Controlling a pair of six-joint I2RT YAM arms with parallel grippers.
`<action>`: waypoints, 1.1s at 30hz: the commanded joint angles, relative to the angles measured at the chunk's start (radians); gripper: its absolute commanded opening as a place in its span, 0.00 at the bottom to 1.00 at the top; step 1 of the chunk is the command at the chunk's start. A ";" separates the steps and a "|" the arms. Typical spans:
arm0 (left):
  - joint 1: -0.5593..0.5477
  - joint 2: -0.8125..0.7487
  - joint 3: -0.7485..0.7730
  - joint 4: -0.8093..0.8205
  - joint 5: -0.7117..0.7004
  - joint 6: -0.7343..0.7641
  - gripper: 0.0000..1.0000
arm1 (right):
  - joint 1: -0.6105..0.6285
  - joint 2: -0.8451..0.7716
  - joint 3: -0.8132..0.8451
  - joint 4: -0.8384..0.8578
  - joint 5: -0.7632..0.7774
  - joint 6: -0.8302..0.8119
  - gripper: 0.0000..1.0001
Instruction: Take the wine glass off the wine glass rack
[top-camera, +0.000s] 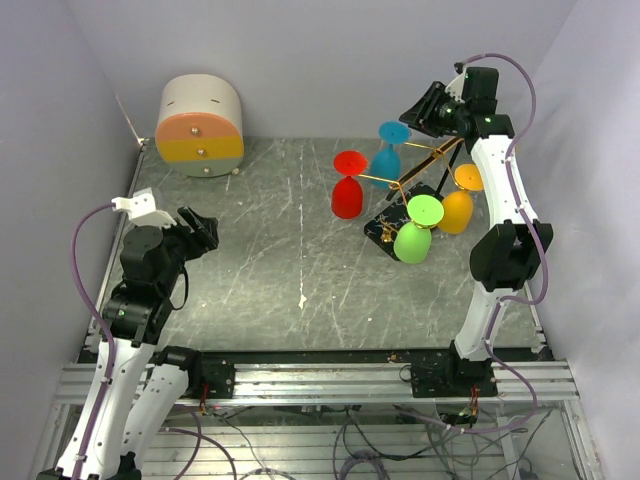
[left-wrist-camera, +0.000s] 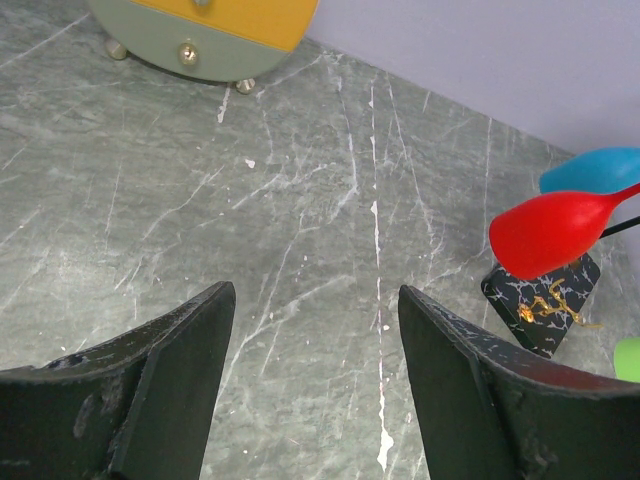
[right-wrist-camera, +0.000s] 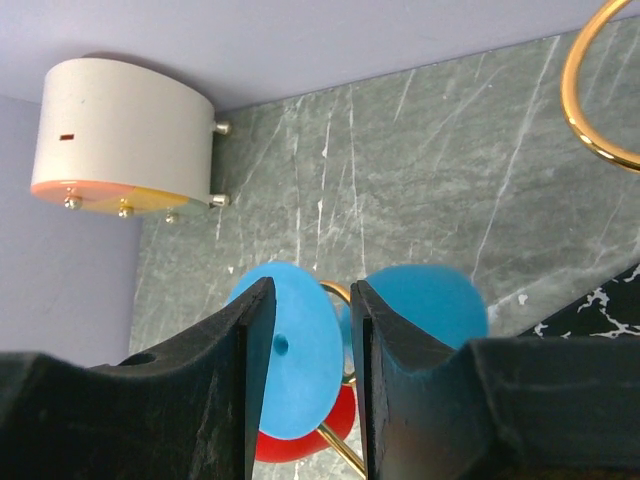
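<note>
1. Two tools in play, and the right tool (top-camera: 412, 110) is far nearer. It hangs at the back of the gold-wire wine glass rack with black post and square base (top-camera: 384, 231), right against the blue plastic wine glass (top-camera: 386, 160).
2. From its wrist camera, the fingers stand a narrow gap apart with the blue foot disc showing between them. Nothing looks clamped yet.
3. That glass hangs inverted, foot up and bowl down, with its stem roughly upright.
4. It looks smooth, opaque and light, beside a red glass (top-camera: 347, 197).
5. The left tool (top-camera: 205, 228) is spread wide and empty over the grey marbled counter (top-camera: 270, 250), well apart.
</note>
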 joint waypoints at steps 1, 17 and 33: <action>0.009 -0.003 0.014 0.003 0.011 0.003 0.77 | -0.004 -0.015 0.003 -0.004 0.036 -0.004 0.36; 0.009 -0.006 0.011 0.006 0.010 0.000 0.77 | -0.004 -0.063 -0.054 0.050 -0.020 0.012 0.35; 0.009 -0.004 0.008 0.010 0.017 0.000 0.77 | 0.003 -0.106 -0.100 0.105 -0.053 0.030 0.33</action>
